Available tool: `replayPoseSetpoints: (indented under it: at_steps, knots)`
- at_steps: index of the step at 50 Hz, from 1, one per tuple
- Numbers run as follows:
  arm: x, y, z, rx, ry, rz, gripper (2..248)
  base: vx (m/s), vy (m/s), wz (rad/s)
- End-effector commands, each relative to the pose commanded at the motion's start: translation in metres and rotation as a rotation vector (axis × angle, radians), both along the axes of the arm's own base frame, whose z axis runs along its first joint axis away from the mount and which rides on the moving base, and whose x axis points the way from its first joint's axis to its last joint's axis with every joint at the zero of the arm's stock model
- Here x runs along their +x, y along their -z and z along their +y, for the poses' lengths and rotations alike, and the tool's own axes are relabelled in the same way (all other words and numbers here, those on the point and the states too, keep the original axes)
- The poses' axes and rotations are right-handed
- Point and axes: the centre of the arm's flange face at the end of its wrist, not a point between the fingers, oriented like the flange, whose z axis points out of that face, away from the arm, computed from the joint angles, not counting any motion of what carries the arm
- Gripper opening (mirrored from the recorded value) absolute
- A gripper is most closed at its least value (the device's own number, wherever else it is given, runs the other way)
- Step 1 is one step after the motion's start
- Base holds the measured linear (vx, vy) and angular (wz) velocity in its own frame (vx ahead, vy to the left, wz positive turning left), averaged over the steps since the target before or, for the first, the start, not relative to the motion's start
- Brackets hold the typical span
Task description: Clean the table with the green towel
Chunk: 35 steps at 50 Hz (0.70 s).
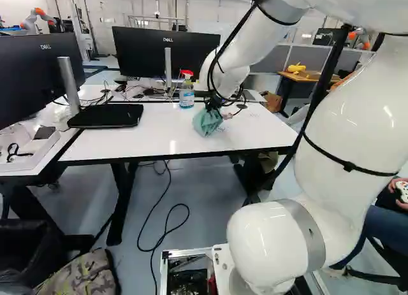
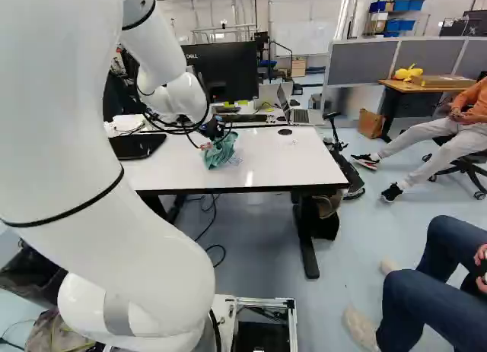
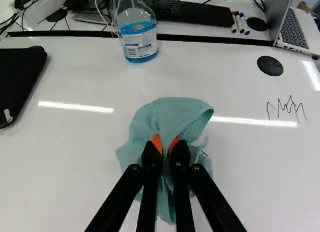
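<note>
Our hand [image 2: 213, 129] pinches the crumpled green towel [image 3: 172, 114] between its fingers over our white desk [image 3: 65, 167]; a spray bottle [image 3: 139, 40] (blue liquid inside) stands ahead.

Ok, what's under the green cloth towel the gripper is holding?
Glossy white tabletop shows around the bunched green cloth towel, and a small dark mark peeks out at its edge. The surface directly beneath is covered, so I can't tell whether more marks are there.

You can't see the top of the spray bottle [image 3: 139, 39] in the wrist view. The towel [image 3: 170, 114] hides the table [image 3: 75, 167] under it. Both base views cut off the arm [image 1: 344, 129].
</note>
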Motion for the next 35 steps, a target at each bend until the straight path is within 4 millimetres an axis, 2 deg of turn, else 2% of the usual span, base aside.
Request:
replayPoseSetpoints:
  at_steps: [18, 35]
  knots:
    - [-0.001, 0.000, -0.022, 0.001, 0.046, -0.013, 34, 0.000, 0.000, 0.000]
    - [0.006, 0.013, -0.022, 0.002, 0.046, -0.023, 34, 0.000, 0.000, 0.000]
